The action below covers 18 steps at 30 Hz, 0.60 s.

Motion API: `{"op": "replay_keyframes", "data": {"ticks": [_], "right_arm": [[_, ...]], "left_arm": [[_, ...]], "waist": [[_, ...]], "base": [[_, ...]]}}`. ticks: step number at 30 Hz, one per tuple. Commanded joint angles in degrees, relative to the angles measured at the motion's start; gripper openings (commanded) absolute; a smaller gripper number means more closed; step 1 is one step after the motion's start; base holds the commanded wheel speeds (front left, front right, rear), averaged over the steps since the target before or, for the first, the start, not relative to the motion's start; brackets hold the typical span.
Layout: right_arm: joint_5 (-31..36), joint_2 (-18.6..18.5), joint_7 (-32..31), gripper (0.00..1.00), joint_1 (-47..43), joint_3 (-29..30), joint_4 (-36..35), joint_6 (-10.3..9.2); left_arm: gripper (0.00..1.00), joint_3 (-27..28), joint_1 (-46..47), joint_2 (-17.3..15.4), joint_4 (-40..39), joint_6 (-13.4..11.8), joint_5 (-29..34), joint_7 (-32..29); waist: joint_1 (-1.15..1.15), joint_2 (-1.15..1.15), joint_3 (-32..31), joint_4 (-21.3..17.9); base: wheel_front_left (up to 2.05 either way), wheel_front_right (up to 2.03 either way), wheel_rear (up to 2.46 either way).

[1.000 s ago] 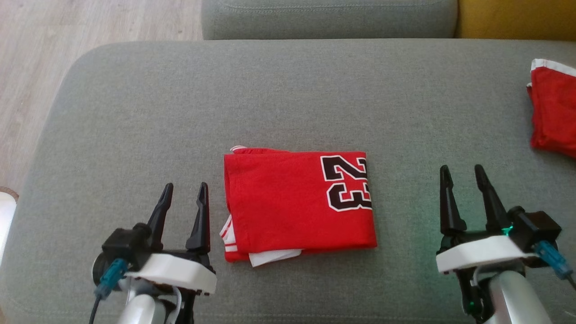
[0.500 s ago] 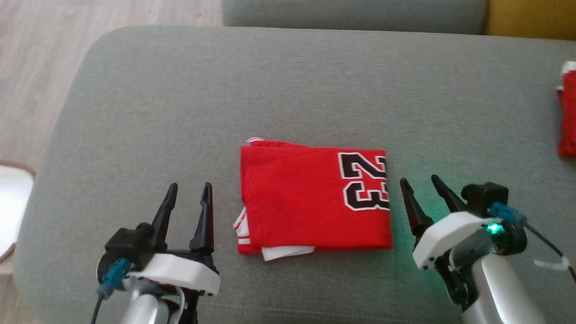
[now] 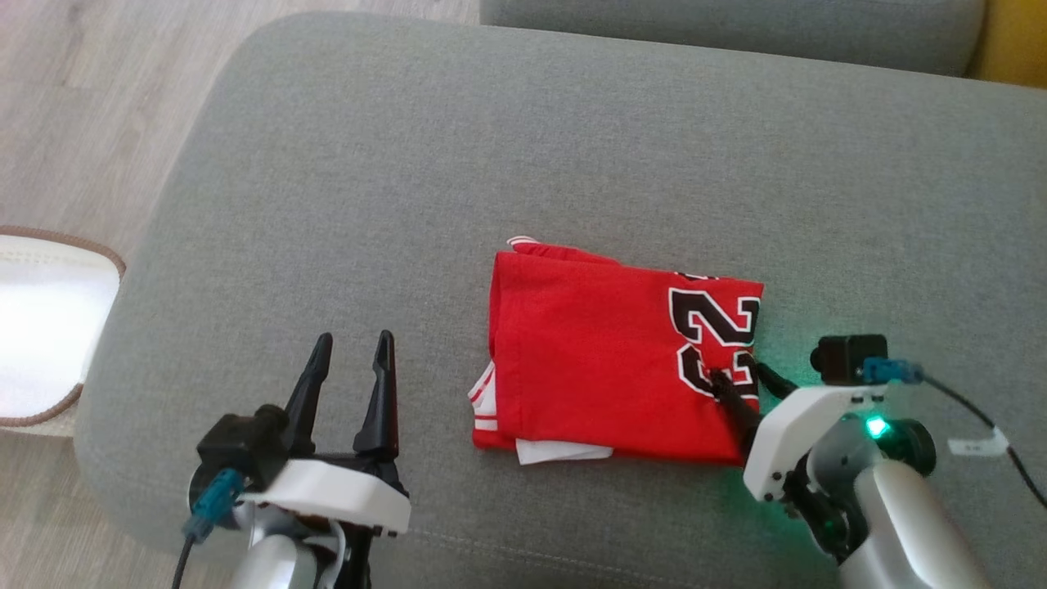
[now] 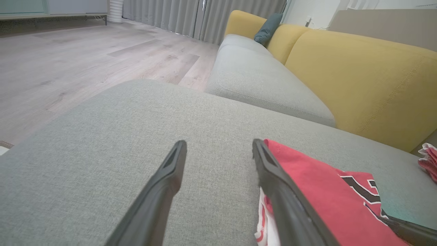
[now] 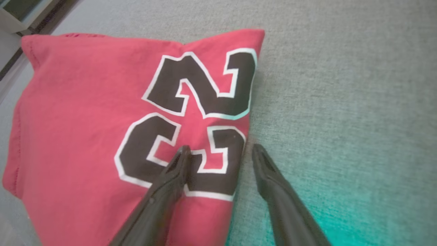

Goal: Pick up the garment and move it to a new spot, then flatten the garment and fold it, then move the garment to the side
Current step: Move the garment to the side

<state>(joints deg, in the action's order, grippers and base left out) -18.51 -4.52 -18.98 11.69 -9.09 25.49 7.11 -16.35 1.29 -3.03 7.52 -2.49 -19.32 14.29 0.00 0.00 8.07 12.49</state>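
The garment (image 3: 605, 360) is a red jersey with a black "23", folded into a rectangle on the grey cushion (image 3: 491, 147). My right gripper (image 3: 739, 374) is open at its right edge, tilted inward. One finger lies over the number and the other is over the cushion just beside the edge. The right wrist view shows this straddle: my right gripper (image 5: 221, 148) sits across the garment (image 5: 85, 119) edge, with nothing pinched. My left gripper (image 3: 353, 339) stands open to the left of the garment, apart from it. In the left wrist view, my left gripper (image 4: 219, 143) has the garment (image 4: 317, 194) just to its right.
The cushion's rounded left edge drops to the wood floor (image 3: 82, 98), where a white round object (image 3: 41, 327) stands. A grey sofa seat (image 4: 259, 82) and yellow backrest (image 4: 358, 82) lie beyond. Another piece of red cloth (image 4: 428, 159) lies at the far right.
My right gripper swung left and inward, from well clear of the garment to straddling its right edge. The head camera shifted, sliding the scene rightward. The left gripper stayed put.
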Motion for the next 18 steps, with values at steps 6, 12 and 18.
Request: {"op": "replay_keyframes", "data": {"ticks": [6, 12, 18], "right_arm": [[-2.43, -0.56, -1.51, 0.0, 2.95, -1.85, -0.48, 0.37], [-2.1, -1.43, 1.29, 0.0, 5.27, -0.25, -1.53, 0.37], [-0.44, -3.87, 2.2, 0.0, 6.54, 3.48, -5.42, 0.37]], "left_arm": [[1.0, 1.45, 1.78, 0.14, -2.23, -0.55, -0.29, 0.71], [1.0, 2.13, 1.89, 0.14, -2.55, -0.39, 0.32, 0.71], [1.0, 2.68, 2.58, 0.15, -3.28, 0.13, 1.47, 0.71]], "waist": [[0.0, 0.0, 0.28, -0.54], [0.0, 0.0, 0.7, -3.46], [0.0, 0.0, 2.06, -10.04]], "base": [[0.0, 0.0, 0.0], [0.0, 0.0, 0.0], [0.0, 0.0, 0.0]]}}
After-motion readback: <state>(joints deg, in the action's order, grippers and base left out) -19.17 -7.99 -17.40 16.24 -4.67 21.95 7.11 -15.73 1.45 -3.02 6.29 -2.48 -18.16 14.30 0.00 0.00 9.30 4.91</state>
